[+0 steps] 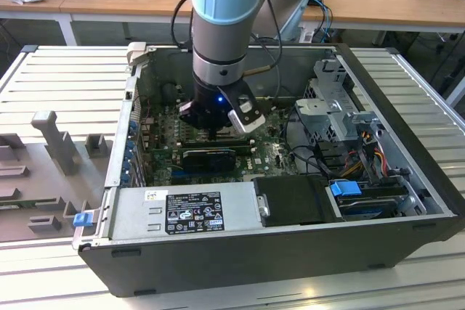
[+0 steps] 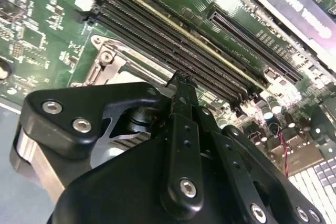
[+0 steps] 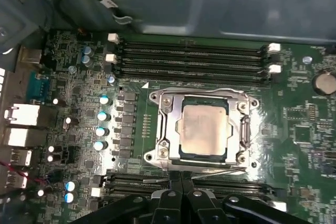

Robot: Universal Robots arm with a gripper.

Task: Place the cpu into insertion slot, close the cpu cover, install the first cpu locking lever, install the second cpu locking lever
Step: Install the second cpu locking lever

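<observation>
Our black two-fingered gripper [image 3: 181,182] has its fingers pressed together with nothing visible between them, tips just at the socket's near edge, beside a thin silver wire locking lever [image 3: 215,169]. The small square cpu with its pale silver-grey metal top [image 3: 203,129] already lies in the silver-rimmed square insertion slot [image 3: 244,156], and the thin silver windowed cpu cover [image 3: 166,129] looks folded flat around it. We judge the lever step is in hand; it calls for steady downward pressure and a sideways tuck under its catch, though we cannot tell whether either lever is latched. Around lie the green motherboard [image 3: 304,108] and long black memory slots [image 3: 189,56]. The black label [image 1: 195,212] on the grey power supply carries print too small to read.
</observation>
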